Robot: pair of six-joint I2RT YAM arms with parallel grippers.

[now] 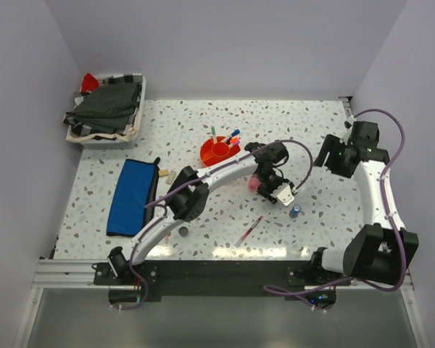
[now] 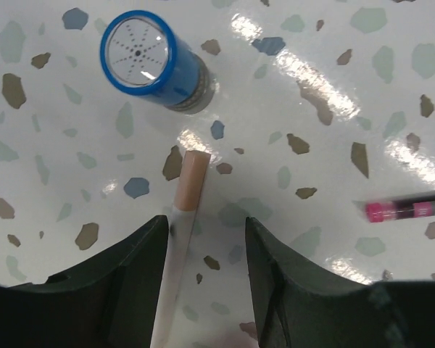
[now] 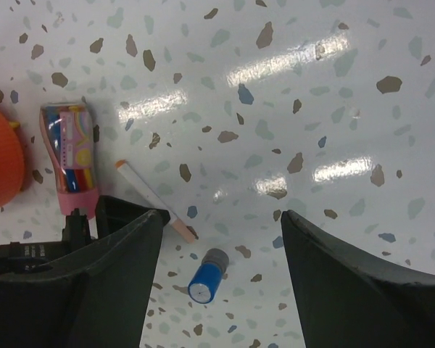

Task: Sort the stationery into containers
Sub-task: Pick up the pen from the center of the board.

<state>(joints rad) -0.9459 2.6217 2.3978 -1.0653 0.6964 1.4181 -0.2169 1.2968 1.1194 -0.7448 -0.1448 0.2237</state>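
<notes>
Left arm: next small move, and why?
Probably close the left end effector on the white pen. Its jaws stand open on either side of the pen, which lies flat on the table, nearer one finger. The blue cylinder sits apart beyond the pen's tip, so it shouldn't get caught.

A white tray (image 1: pixel 105 141) of dark cloth (image 1: pixel 109 107) sits at the speckled table's (image 1: pixel 203 123) far-left corner.

The right gripper (image 3: pixel 223 214) hangs with its fingers wide apart over the speckled table (image 3: pixel 312 87), a small blue cylinder (image 3: pixel 206 278) showing in the gap between them. To the left, a fat pink tube (image 3: pixel 71 156) lies near the orange organiser (image 3: pixel 0 156). A thin white pen (image 3: pixel 151 199) slants beside the tube.
</notes>
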